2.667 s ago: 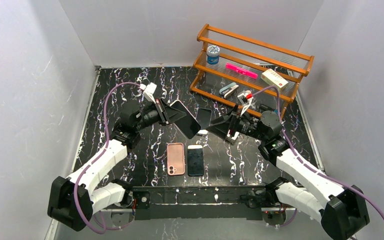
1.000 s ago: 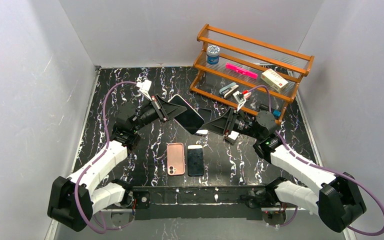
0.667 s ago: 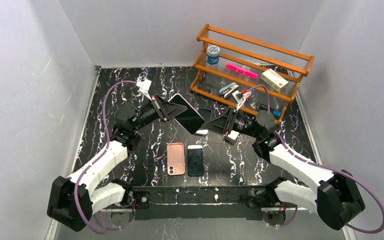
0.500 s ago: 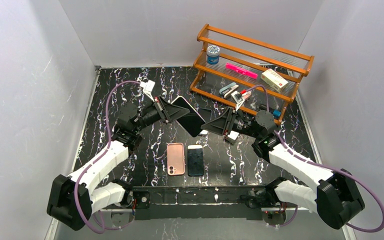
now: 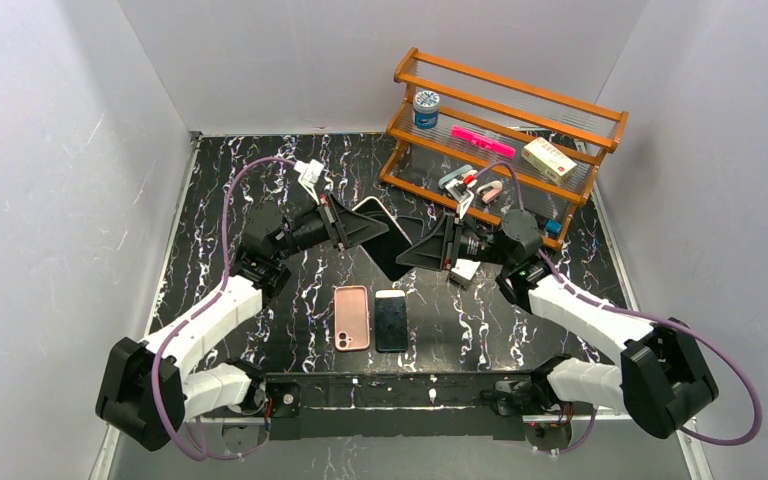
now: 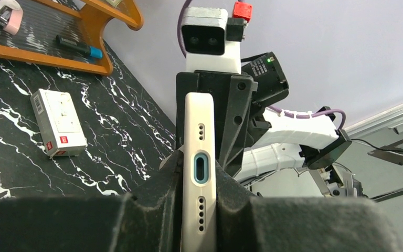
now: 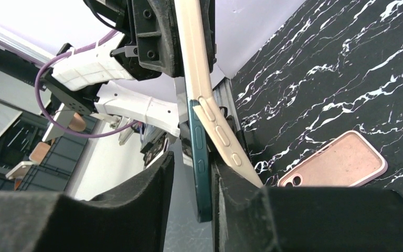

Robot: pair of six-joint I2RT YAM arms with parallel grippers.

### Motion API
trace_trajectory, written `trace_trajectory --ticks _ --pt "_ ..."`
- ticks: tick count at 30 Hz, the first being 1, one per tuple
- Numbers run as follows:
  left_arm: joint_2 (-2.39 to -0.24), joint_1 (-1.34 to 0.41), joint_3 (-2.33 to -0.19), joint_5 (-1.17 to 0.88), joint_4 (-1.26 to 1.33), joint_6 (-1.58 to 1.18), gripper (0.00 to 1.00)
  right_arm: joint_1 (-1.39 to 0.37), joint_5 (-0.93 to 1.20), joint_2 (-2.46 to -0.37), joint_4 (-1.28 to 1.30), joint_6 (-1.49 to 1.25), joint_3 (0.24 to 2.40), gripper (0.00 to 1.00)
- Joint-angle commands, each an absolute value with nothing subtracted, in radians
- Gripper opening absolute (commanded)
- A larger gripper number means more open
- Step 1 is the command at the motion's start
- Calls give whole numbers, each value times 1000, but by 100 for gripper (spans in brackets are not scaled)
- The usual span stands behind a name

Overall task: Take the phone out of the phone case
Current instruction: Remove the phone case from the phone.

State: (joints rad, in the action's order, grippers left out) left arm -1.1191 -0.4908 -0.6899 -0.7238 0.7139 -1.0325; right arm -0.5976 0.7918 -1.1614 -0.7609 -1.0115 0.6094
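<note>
**Top view.** In front of the wooden rack (image 5: 500, 110), the left gripper (image 5: 358, 226) holds the phone case (image 5: 372, 204) off the table with the phone (image 5: 390, 245) inside it. It is closer to the rack than a second ago. The right gripper (image 5: 415, 250) has moved in onto the phone's free end, and its fingers have narrowed. I judge that the peeling step is starting. The black finger blocks hide the actual contact. A pink case (image 5: 352, 317) and a spare phone (image 5: 391, 320) lie flat farther from the rack, toward the arm bases.

**Left wrist view.** The left fingers (image 6: 152, 210) are pinched on the case's port end. Only the cream shell shows here, with a bit of the green phone visible through the port opening. The right gripper stands directly behind it, and its hold cannot be read. A white box (image 6: 57, 122) lies on the table just out from the rack's foot.

**Right wrist view.** The right fingers (image 7: 126, 205) stand apart on either side of the green phone's edge, with a gap showing on one side. The case bows away from the phone at this end, so that corner looks already free. I cannot tell whether the other finger is pressing on the case or on the phone. The fingers cut off the lower end.
</note>
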Motion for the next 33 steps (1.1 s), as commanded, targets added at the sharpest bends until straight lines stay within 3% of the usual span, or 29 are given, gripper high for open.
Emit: trace_trajectory --ticks 1,7,8,13,15,17,19,27,33 --pt "-1124 -579 -726 -895 765 -1044 0 -603 760 -1203 -870 -994 687 36" --pt "-1118 -581 -711 -862 721 -1001 0 -603 761 -1234 -908 -1030 690 18" --pt "-1114 -581 -720 -842 668 -963 4 -602 756 -1236 -908 -1035 688 15" --pt "-1053 -581 -788 -590 295 -739 32 -603 703 -1213 -907 -1065 656 4" --pt "-1012 -580 -782 -515 273 -728 41 -601 666 -1195 -896 -1073 640 1" --pt "-966 -578 -767 -443 259 -726 60 -601 624 -1175 -868 -1077 631 1" --pt "-923 -578 -748 -391 248 -729 69 -601 591 -1157 -846 -1082 628 1" --pt "-793 -577 -638 -279 275 -800 77 -600 528 -1122 -818 -1126 617 1" --pt "-816 -578 -559 -311 380 -896 75 -600 460 -1098 -845 -1192 586 1"
